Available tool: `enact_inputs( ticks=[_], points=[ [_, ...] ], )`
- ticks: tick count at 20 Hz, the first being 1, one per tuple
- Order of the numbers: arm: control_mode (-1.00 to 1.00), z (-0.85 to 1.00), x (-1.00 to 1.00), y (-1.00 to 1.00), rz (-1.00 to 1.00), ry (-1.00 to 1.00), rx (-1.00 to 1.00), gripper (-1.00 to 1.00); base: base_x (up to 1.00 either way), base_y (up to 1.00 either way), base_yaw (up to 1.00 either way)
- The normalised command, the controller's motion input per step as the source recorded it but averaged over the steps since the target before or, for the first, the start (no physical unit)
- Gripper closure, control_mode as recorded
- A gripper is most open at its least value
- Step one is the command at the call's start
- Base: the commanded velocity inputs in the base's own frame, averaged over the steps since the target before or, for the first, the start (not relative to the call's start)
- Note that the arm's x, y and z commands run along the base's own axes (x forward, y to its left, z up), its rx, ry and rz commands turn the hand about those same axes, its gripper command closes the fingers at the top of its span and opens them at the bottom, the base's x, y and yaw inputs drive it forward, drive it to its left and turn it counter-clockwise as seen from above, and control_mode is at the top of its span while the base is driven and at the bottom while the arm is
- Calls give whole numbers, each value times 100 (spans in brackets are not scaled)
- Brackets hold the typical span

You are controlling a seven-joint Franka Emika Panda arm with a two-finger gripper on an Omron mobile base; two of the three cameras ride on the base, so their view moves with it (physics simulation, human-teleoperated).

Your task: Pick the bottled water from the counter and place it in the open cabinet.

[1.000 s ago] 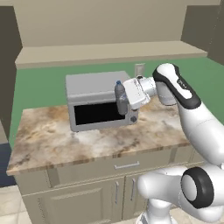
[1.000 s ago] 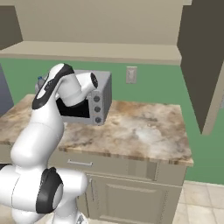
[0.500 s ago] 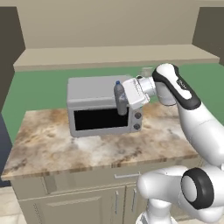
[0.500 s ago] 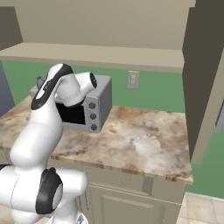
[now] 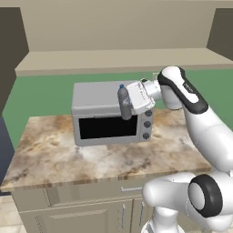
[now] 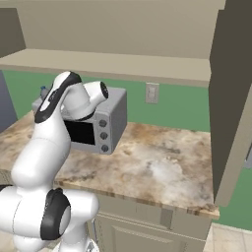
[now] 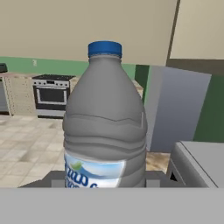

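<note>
The hand [image 5: 128, 105] is closed around the bottled water [image 5: 123, 101], holding it upright in the air in front of the upper face of the microwave [image 5: 109, 113], well above the surface [image 5: 91, 157]. In the hand view the bottle [image 7: 104, 127] is a ribbed, translucent grey plastic shape with rounded shoulders, a smooth blue cap and a pale blue-and-white printed label band low on its body. In the right base view only the cap [image 6: 43, 90] and grey upper part peek out beside the arm's dark-trimmed white elbow.

The surface is a beige-brown marbled stone slab, glossy, with a straight front edge over beige panelled base cabinets [image 5: 82, 214] carrying slim metal handles. The microwave is a boxy matte grey block with a dark glass door and round knobs, standing toward the back edge of the surface, nearer its left end in the left base view. Above it runs the flat tan shelf board of the open cabinet [image 5: 123, 61], with a plain beige back panel and a dark brownish door [image 6: 231, 98] standing open at the right end.

Compared with a second ago, both base views have shifted and the microwave and surface sit nearer and larger, so the camera has moved; the bottle also sits higher against the microwave, now level with its top edge. The grip is unchanged.
</note>
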Motion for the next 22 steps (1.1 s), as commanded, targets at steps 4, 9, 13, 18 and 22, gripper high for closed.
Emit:
enact_inputs(
  ticks=[4, 9, 13, 18, 22],
  points=[
    [-100, 2, -31, 0, -10, -5, 0, 100, 0, 0, 0],
    [-100, 16, -54, 1, -21, -4, 0, 100, 0, 0, 0],
    [-100, 37, -14, -1, -24, 0, 0, 100, 0, 0, 0],
    [-100, 62, 0, -22, -21, 2, 0, 100, 0, 0, 0],
    [-100, 60, 0, -36, -18, 0, 0, 100, 0, 0, 0]
  ],
)
